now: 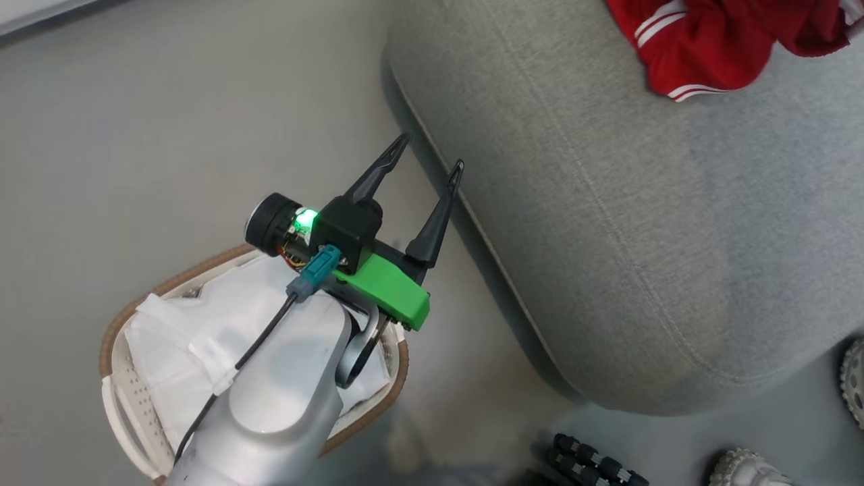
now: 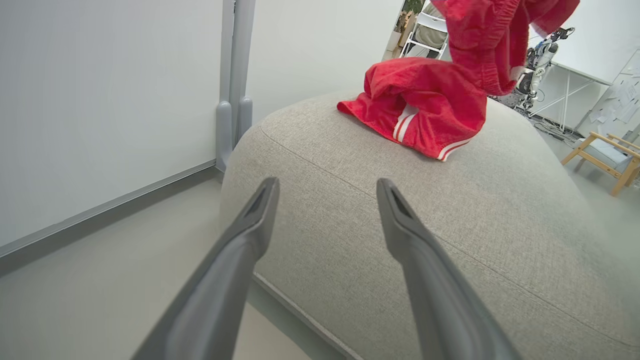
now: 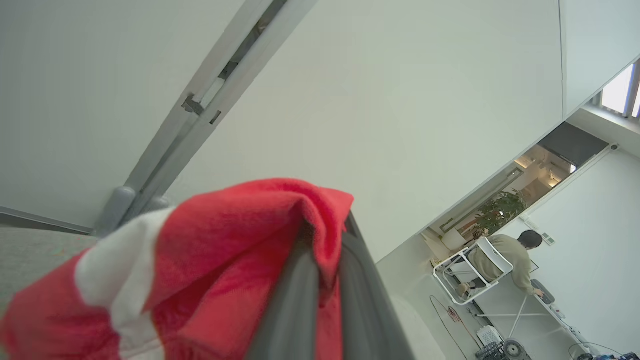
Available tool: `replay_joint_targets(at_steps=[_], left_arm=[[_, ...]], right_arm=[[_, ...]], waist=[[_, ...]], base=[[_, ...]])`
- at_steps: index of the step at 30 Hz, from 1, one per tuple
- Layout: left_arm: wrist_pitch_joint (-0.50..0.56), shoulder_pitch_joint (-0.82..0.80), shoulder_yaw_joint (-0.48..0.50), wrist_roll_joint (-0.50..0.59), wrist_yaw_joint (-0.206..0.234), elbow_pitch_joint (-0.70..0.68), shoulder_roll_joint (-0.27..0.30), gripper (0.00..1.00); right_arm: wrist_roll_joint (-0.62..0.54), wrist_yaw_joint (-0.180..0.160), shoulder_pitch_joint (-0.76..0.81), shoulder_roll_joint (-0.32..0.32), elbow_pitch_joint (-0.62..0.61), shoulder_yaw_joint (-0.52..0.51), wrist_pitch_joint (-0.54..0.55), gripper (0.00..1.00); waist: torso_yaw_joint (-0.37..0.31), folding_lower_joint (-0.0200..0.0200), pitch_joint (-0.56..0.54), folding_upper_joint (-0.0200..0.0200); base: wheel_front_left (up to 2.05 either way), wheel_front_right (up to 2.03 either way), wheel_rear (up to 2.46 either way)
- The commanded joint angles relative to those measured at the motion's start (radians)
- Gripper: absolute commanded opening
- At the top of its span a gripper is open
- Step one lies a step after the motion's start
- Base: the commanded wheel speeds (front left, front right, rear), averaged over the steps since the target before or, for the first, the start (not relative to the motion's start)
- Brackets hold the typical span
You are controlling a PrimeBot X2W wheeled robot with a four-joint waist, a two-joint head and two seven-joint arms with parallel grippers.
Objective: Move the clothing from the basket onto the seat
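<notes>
Grey floor [image 1: 135,135] carries the basket [image 1: 111,337], a white liner [image 1: 202,317] inside. Left gripper [image 1: 432,150] hovers spread wide, empty, by the seat [image 1: 607,236] corner; right gripper [image 3: 326,235] pinches red clothing [image 1: 702,47] draped onto the seat.

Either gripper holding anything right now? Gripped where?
Right gripper is shut on the red clothing, pinching a bunched fold of fabric; which part of the garment cannot be told. Left gripper is open, empty.
</notes>
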Motion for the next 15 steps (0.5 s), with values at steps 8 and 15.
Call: replay_joint_targets(at_steps=[8,15], left_arm=[[0.0,-0.055,-0.005,0.012,-0.004,-0.003,0.011,1.0],[0.0,-0.047,0.008,0.017,-0.004,-0.002,0.014,1.0]], right_arm=[[-0.045,-0.001,0.059,0.087,0.159,-0.101,0.0,0.0],[-0.058,-0.001,0.135,0.152,0.269,-0.215,0.0,0.0]], waist=[[0.169,-0.0001,0.187,-0.0001],[0.184,-0.0001,0.199,-0.0001]], base=[[0.0,0.0,0.0],[0.0,0.0,0.0]])
